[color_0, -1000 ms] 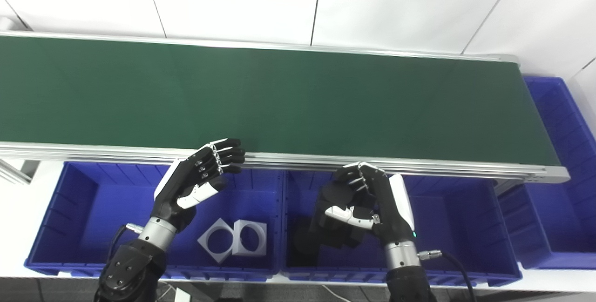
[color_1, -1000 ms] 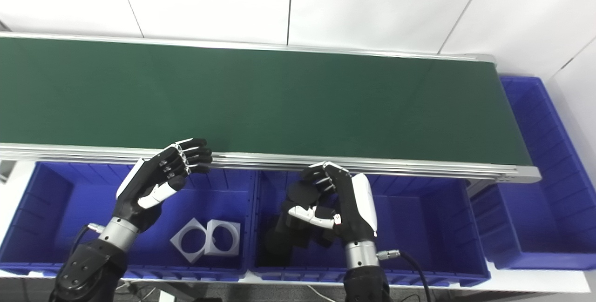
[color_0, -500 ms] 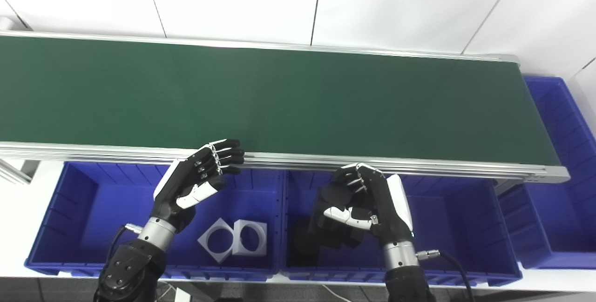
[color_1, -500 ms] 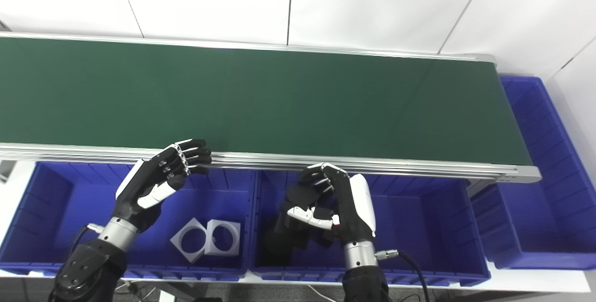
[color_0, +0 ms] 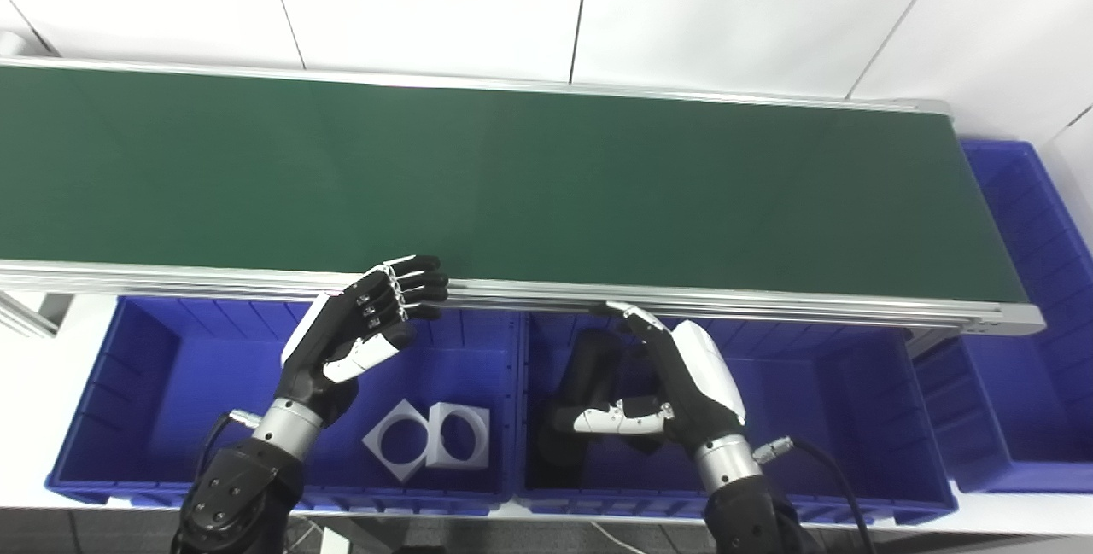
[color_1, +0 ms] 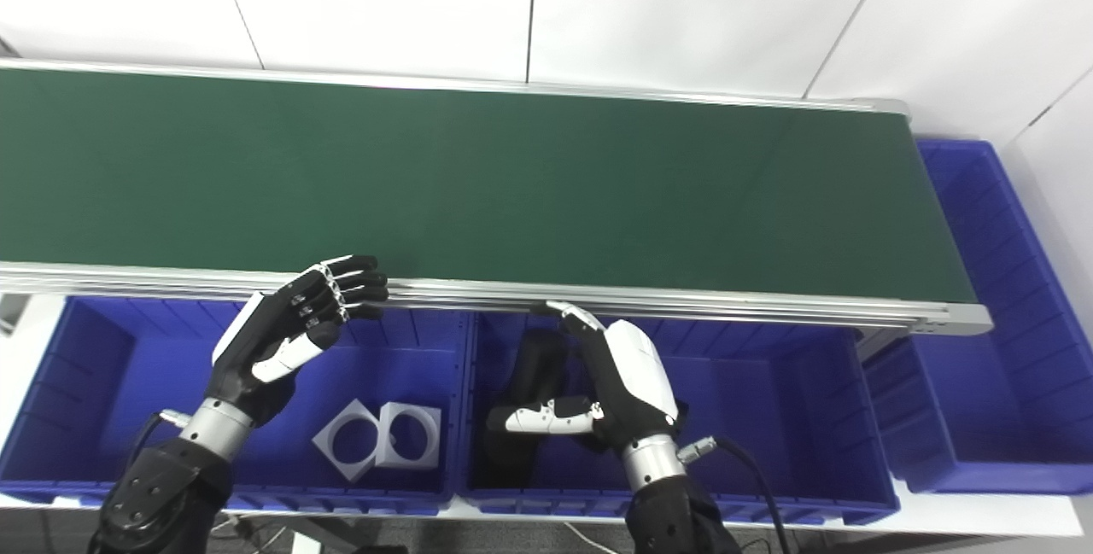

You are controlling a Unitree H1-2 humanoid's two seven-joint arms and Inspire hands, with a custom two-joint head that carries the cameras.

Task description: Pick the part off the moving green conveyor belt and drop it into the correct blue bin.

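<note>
My glossy black-and-white plastic right hand hangs above ribbed blue plastic bins, beside the matt green conveyor belt and its brushed aluminium rail.

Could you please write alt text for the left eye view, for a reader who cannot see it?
The right hand is open over the middle bin, with black parts beneath it. The left hand is open above the left bin, which holds two white parts. No part shows on the green belt.

The white-backed black right hand hovers splayed over the middle blue plastic bin. A black part lies inside that bin, beside two white square ring parts next door.
</note>
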